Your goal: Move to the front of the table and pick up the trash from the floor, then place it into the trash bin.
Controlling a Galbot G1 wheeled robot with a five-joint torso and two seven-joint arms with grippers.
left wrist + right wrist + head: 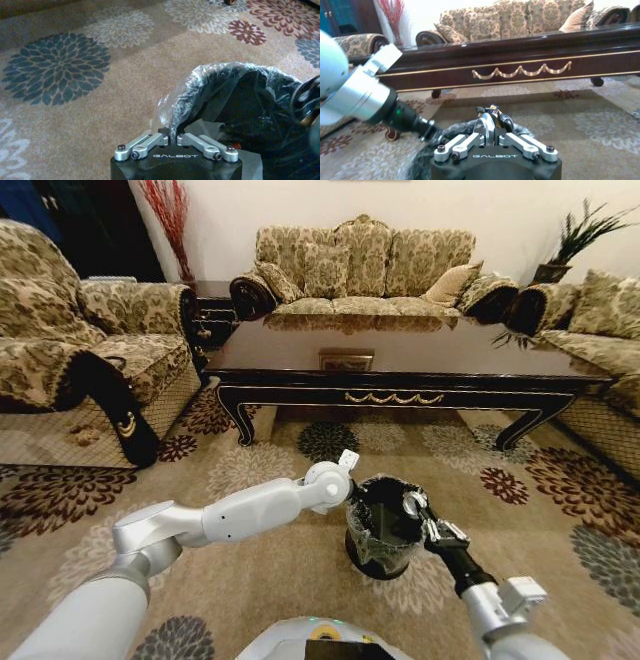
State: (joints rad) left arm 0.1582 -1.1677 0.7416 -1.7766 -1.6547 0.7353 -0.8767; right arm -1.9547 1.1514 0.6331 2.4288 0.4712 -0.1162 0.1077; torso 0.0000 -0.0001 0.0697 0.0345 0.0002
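While the robot is parked in front of the table (400, 360), both grippers are held at the trash bin (385, 525), which stands on the rug at about 6 o'clock from the table. The left gripper (171, 138) is shut tight on the bin's plastic bag (210, 75) at the rim. The right gripper (492, 116) is closed over the bin's mouth, and what it holds cannot be made out. No trash is seen on the rug, so the job looks nearly done.
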